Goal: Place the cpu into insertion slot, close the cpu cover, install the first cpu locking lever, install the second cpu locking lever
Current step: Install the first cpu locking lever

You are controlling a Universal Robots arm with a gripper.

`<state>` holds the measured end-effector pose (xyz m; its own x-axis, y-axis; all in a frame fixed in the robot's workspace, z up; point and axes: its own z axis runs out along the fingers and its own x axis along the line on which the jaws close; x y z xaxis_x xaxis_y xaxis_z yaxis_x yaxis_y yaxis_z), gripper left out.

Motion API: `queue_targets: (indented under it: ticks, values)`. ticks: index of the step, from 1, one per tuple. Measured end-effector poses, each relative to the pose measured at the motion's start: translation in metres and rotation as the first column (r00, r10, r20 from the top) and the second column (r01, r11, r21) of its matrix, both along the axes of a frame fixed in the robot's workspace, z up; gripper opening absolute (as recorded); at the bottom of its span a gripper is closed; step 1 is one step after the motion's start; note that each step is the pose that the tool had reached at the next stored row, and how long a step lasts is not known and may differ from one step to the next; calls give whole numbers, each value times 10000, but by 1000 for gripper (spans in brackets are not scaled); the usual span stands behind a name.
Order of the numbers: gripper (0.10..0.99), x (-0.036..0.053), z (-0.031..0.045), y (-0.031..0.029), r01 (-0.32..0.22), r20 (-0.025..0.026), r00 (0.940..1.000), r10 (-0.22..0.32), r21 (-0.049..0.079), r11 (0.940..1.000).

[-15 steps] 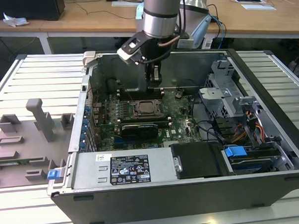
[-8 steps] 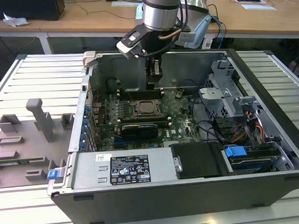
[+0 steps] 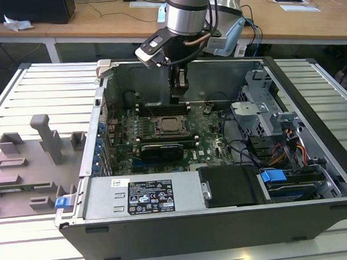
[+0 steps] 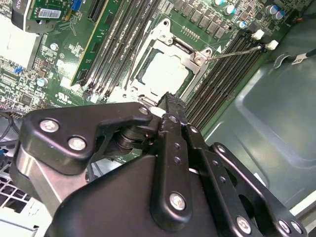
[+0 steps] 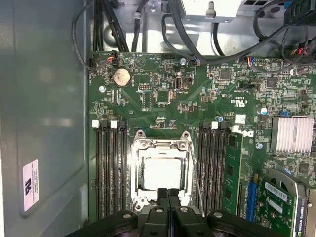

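The cpu lies in the motherboard's socket, its dull silver top showing through the window of the cpu cover. The cover lies flat over the chip in both wrist views: cpu, cover. A thin wire lever stands out at a slant along one side of the socket; in the second wrist view this lever reaches out over the memory slots. My gripper hangs just above the socket's edge, shut with nothing between its fingers. In the exterior view my gripper is over the socket.
Black memory slots flank the socket on both sides. A green card and a finned heatsink stand nearby. The case wall rises behind the board, and a drive cage with cables fills the exterior view's right.
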<state>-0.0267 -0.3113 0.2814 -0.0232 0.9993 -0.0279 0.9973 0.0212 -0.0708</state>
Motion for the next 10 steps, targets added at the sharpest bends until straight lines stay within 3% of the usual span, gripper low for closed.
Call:
queue_targets:
  ticks: [3, 7, 10]
  values:
    - [106, 0, 1, 0, -63, 0, 10000, 63, -1, 10000]
    - [106, 0, 1, 0, -968, 0, 9953, 968, 0, 9953]
    - [106, 0, 1, 0, -1955, 0, 9807, 1955, 0, 9807]
